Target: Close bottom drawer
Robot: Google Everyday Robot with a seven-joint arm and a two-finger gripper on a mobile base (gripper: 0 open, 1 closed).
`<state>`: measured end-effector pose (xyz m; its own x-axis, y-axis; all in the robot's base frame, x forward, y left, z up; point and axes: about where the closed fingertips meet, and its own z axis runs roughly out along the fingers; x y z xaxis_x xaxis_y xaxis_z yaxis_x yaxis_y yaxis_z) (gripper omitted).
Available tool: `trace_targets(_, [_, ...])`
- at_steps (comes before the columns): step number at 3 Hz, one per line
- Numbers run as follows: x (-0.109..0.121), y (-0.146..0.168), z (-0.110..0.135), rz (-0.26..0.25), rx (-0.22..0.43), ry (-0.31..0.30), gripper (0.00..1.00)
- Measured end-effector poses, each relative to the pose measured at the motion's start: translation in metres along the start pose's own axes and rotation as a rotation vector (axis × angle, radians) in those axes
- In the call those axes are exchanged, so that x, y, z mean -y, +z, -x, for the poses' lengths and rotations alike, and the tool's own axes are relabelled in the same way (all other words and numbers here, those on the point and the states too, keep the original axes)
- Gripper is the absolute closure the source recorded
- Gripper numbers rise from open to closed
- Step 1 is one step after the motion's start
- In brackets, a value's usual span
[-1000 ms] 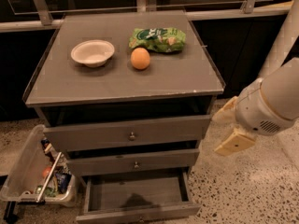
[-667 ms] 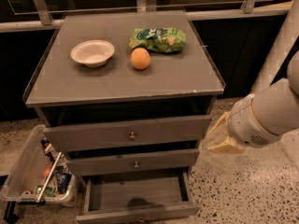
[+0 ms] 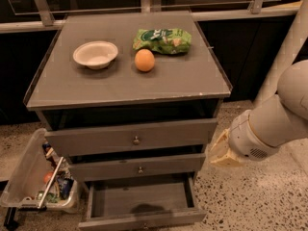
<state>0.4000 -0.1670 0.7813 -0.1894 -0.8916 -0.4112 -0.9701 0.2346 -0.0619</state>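
Note:
The bottom drawer (image 3: 140,200) of the grey-brown cabinet is pulled out, and its inside looks empty. Its narrow front panel (image 3: 144,220) lies at the bottom edge of the view, with the knob cut off there. The middle drawer (image 3: 137,167) and the top drawer (image 3: 132,136) above it are pushed in. My gripper (image 3: 220,150) hangs at the right of the cabinet, level with the middle drawer and close to its right edge. It is above and to the right of the open drawer and touches nothing that I can see.
On the cabinet top (image 3: 192,81) are a white bowl (image 3: 95,54), an orange (image 3: 144,60) and a green snack bag (image 3: 162,40). A clear plastic bin (image 3: 36,179) of small items stands on the floor at the cabinet's left. Speckled floor lies to the right.
My arm has moved left and a little down, bringing the gripper nearer the cabinet's right side. The drawers have not moved.

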Motion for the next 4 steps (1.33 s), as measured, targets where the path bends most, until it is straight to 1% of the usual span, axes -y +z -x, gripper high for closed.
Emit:
trace_targets(1, [0.0, 0.0, 0.0, 0.001, 0.0, 0.0, 1.0])
trace_targets(2, [0.0, 0.03, -0.007, 0.037, 0.0, 0.047, 1.0])
trace_targets(3, [0.003, 0.078, -0.025, 0.057, -0.02, 0.1, 1.0])
trace_targets(4, [0.007, 0.129, -0.042, 0.04, -0.011, 0.102, 1.0])
